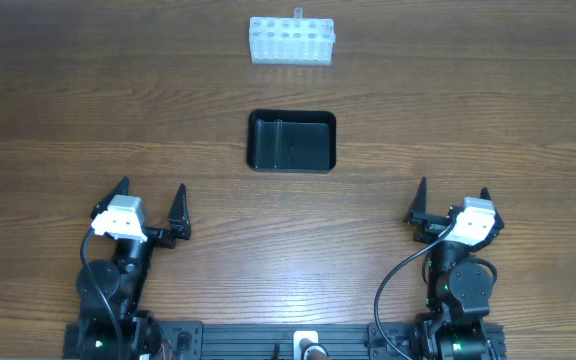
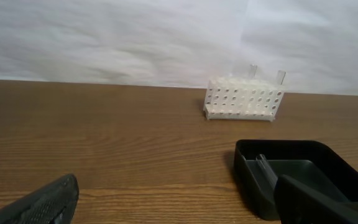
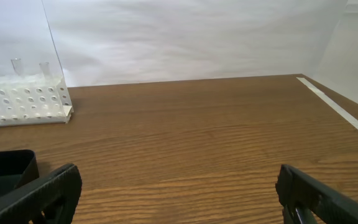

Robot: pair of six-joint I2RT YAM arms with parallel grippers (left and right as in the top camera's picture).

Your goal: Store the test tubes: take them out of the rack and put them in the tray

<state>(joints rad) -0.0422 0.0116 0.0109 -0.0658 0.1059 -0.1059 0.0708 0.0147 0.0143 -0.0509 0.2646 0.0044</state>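
L gripper (image 1: 152, 187) is seen spread wide w/ nothing between its fingers (image 2: 48, 200). It is placed close to the table's near edge, toward the near-L corner. R gripper (image 1: 454, 187) is likewise spread wide and empty, close to the near edge and toward the near-R corner. Its dark fingers (image 3: 42, 194) are seen well apart in its own wrist view. Both grippers are kept well apart from the task's things, and bare wood of the table (image 1: 68, 100) is seen between the two.

Farther out, the black tray (image 1: 291, 141) is found approx. mid-table, about centred between the L and R edges. One clear loose tube (image 2: 265, 169) is seen lying flat inside it, toward the tray's L wall.

Beyond the tray, the white rack (image 1: 291, 42) is set near the table's far edge, also about centred and apart from the tray. Two standing tubes (image 2: 252, 70) (image 2: 281, 76) are held upright in it, w/ their tops clear of the rack's top. One is seen at the rack's far side in the top view; the row of the other can't be told.

A white backdrop (image 2: 104, 37) is seen behind the far edge, and a pale strip (image 3: 340, 109) is laid along the table's R edge.
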